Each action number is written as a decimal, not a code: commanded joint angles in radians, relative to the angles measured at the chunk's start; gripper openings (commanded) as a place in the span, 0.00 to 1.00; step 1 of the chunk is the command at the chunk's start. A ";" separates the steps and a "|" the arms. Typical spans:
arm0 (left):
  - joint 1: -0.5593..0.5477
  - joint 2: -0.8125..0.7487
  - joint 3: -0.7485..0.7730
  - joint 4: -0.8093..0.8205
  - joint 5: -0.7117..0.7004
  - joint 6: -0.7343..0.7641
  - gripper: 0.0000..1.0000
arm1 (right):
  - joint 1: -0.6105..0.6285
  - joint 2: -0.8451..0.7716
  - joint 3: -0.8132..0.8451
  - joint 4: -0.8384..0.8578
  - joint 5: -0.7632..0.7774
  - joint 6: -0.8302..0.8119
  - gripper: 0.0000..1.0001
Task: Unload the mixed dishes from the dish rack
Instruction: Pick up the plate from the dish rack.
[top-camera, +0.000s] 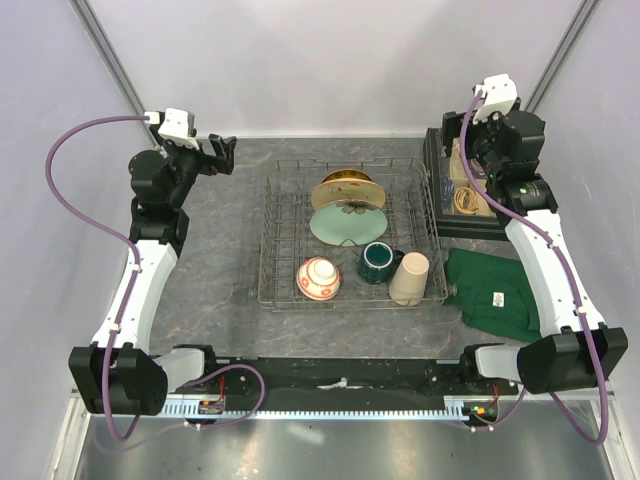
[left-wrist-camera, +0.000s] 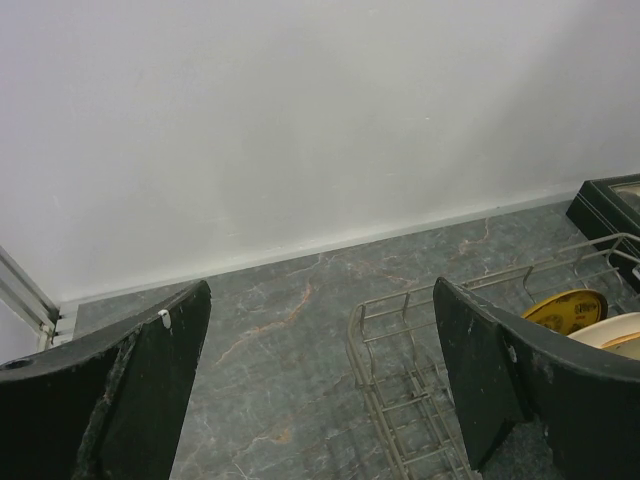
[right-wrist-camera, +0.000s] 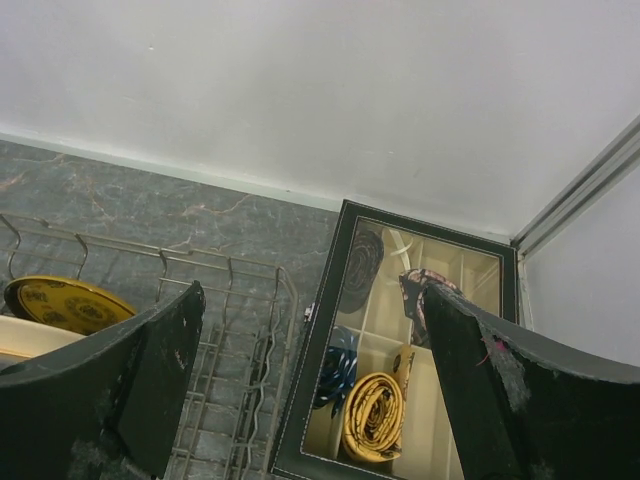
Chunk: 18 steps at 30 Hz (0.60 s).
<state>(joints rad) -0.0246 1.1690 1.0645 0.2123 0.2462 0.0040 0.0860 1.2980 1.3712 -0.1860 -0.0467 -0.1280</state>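
Note:
The grey wire dish rack (top-camera: 285, 215) stands mid-table. A gold-brown plate (top-camera: 348, 188) and a pale green plate (top-camera: 348, 225) stand on edge in it. Along its near side are a red-and-white bowl (top-camera: 318, 278), a dark green mug (top-camera: 377, 262) and a beige tumbler (top-camera: 409, 277). My left gripper (top-camera: 218, 153) hangs open above the table, beyond the rack's far left corner; in its wrist view the left gripper (left-wrist-camera: 320, 300) is empty, with the rack (left-wrist-camera: 400, 370) and gold plate (left-wrist-camera: 565, 308) to the right. The right gripper (right-wrist-camera: 312, 300) is open and empty over the dark box right of the rack.
A dark glass-lidded box (top-camera: 470, 230) with rolled items inside sits right of the rack, partly under my right gripper; the box's rim (right-wrist-camera: 310, 400) shows in the right wrist view. A folded green cloth (top-camera: 495, 290) lies near the right arm. White walls enclose the table.

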 joint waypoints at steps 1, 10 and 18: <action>0.000 -0.002 0.002 0.042 0.005 -0.025 0.99 | 0.001 -0.006 0.022 0.019 -0.021 -0.004 0.98; 0.000 -0.011 -0.009 -0.014 0.080 0.071 0.99 | 0.012 0.004 0.035 -0.062 -0.198 -0.087 0.98; 0.000 0.004 0.025 -0.203 0.156 0.163 0.99 | 0.149 0.161 0.215 -0.475 -0.216 -0.321 0.98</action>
<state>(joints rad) -0.0246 1.1690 1.0569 0.0963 0.3431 0.0959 0.1814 1.3979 1.5040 -0.4469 -0.2188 -0.3202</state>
